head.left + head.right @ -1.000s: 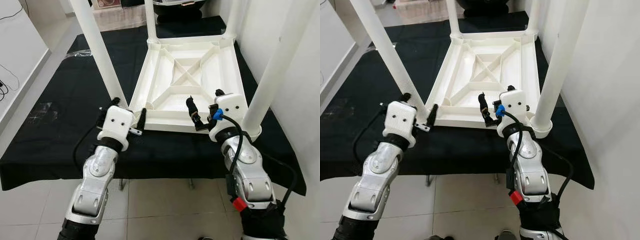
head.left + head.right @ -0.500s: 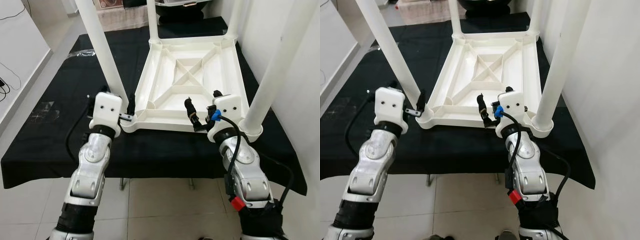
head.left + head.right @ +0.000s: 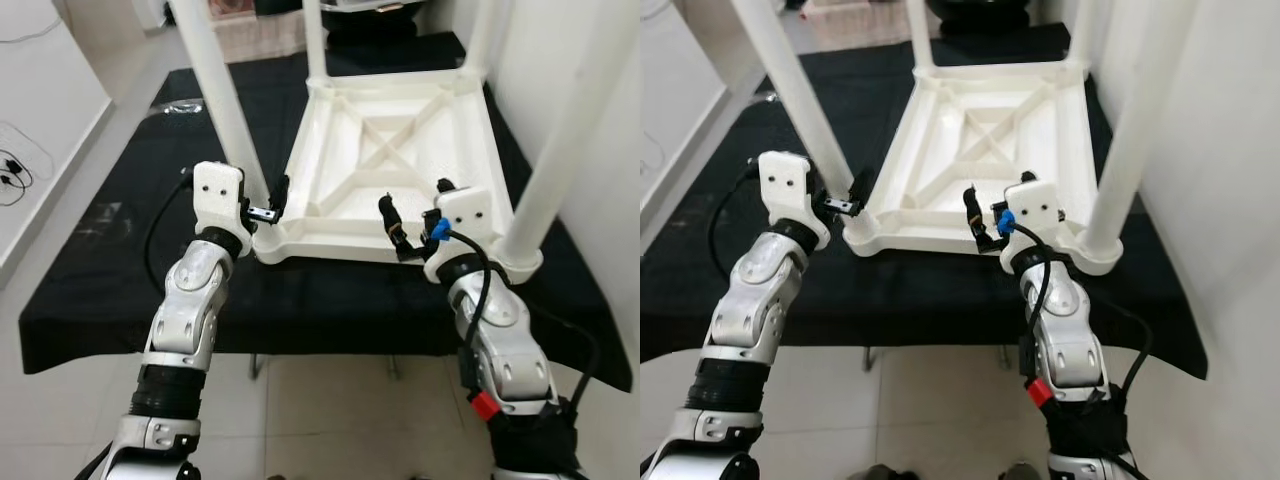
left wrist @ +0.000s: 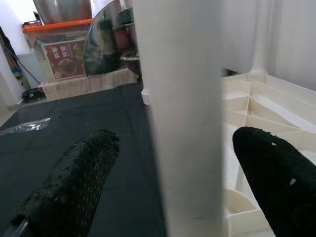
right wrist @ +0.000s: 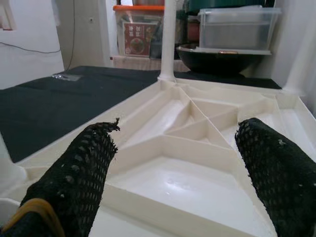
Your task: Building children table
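Left gripper [image 4: 168,187]: black fingers [image 4: 69,187] spread open on either side of the near-left white plastic table leg [image 3: 222,95], low on it by its socket; whether they touch it I cannot tell.
Right gripper [image 5: 173,173]: fingers [image 5: 276,163] apart, empty, hovering at the near edge of the table's ribbed underside.
White plastic children's table [image 3: 400,150]: upside down on the worktop, four legs pointing up, an X-shaped brace in the middle.
Worktop [image 3: 120,260]: covered with a black cloth, table on its right half.
Far side: clear storage box [image 5: 237,27] and dark bowl [image 5: 217,57].
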Tool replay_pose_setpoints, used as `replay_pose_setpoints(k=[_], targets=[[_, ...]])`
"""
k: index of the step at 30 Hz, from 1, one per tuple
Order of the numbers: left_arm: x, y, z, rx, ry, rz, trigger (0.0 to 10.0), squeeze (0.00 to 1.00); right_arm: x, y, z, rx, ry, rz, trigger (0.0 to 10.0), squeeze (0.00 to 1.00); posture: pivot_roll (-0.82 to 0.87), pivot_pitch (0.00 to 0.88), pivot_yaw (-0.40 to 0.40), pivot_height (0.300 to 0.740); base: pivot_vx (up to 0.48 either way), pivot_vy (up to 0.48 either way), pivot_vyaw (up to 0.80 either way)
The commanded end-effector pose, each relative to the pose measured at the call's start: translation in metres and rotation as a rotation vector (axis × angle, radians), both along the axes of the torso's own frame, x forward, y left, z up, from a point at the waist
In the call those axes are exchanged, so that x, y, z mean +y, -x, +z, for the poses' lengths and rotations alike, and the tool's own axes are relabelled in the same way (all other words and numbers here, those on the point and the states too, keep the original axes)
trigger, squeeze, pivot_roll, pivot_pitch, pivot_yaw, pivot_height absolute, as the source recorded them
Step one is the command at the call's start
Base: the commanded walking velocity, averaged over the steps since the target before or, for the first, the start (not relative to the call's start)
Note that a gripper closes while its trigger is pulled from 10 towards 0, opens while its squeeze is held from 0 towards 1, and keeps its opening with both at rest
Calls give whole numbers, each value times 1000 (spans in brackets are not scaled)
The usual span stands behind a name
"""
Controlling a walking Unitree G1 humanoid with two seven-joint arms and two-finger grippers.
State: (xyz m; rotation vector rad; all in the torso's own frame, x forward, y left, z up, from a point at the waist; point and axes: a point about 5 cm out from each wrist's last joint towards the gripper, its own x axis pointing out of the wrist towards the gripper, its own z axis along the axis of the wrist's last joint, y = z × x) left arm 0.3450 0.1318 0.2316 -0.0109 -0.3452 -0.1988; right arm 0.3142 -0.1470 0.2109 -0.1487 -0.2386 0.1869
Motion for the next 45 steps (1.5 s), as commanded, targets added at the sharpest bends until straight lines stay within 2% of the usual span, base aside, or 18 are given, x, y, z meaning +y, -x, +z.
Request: replay_pose_setpoints(k=[1, 9, 11, 13, 18, 21, 24, 29, 32, 35, 39, 45], targets=[[12, -2, -7, 28, 7, 32, 10000, 0, 8, 2, -1, 2, -17, 37, 10000, 0, -100, 166, 92, 740, 0, 480, 0], [28, -10, -2, 16, -2, 70, 10000, 0, 7, 3, -1, 1, -12, 38, 10000, 0, -108, 167, 101, 740, 0, 480, 0], [36, -13, -1, 18, 6, 98, 10000, 0, 6, 3, -1, 2, -8, 39, 10000, 0, -111, 167, 102, 740, 0, 0, 0], [38, -14, 0, 18, 7, 100, 10000, 0, 6, 3, -1, 2, -5, 39, 10000, 0, -111, 167, 103, 740, 0, 0, 0], [34, -13, 1, 18, 19, 78, 10000, 0, 5, 3, -1, 1, 6, 37, 10000, 0, -107, 169, 105, 740, 0, 0, 0], [25, -9, -2, 26, 47, 22, 10000, 0, 5, 3, -1, 3, 11, 35, 10000, 0, -103, 172, 105, 740, 0, 0, 0], [12, 6, -18, 60, 45, -28, 10000, 0, 5, 2, -2, 11, 15, 27, 10000, 0, -93, 175, 105, 740, 0, 0, 0], [7, 17, -32, 99, 56, -37, 10000, 0, 4, 1, -5, 25, 26, 15, 10000, 0, -85, 176, 105, 740, 0, 0, 0], [13, 40, -55, 154, 36, -21, 10000, 0, 1, 0, -17, 86, 30, 4, 10000, 0, -71, 175, 103, 740, 0, 0, -533], [15, 47, -59, 167, 29, -16, 10000, 0, 0, 0, -19, 89, 11, 2, 10000, 0, -64, 175, 105, 740, 0, 0, -800], [14, 70, -70, 207, 14, -26, 10000, 0, 1, 3, -26, 112, 27, 37, 10000, 0, -54, 173, 103, 740, 270, 0, -400], [6, 80, -77, 240, 3, -49, 10000, 0, 4, 2, -26, 116, 16, 49, 10000, 0, -52, 170, 100, 740, 289, 0, -133]])
